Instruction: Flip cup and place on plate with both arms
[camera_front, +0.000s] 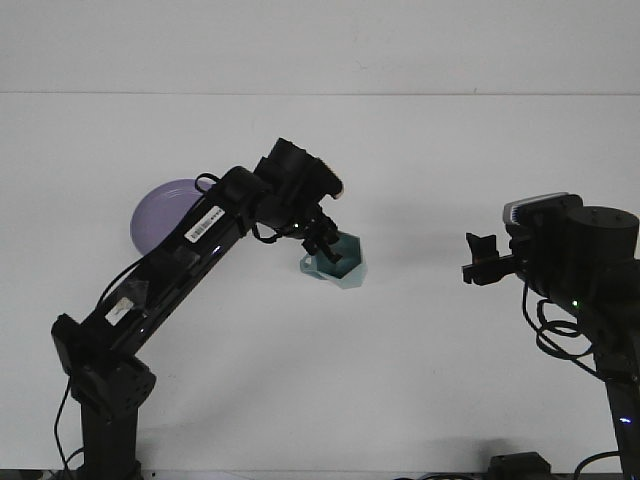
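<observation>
Gripping teal cup (340, 264), left tool (325, 246), seemingly lifted

- No text, number or brand can be read anywhere in the front view.
- The left arm (190, 262) carries a white sticker (203, 226) on its upper link, with dark print too small to make out.
- A second, smaller pale label (118, 311) sits lower on the same arm; its marks are also illegible.
- The right arm (575, 262) shows no lettering, only a small green light (575, 304) on its housing.
</observation>
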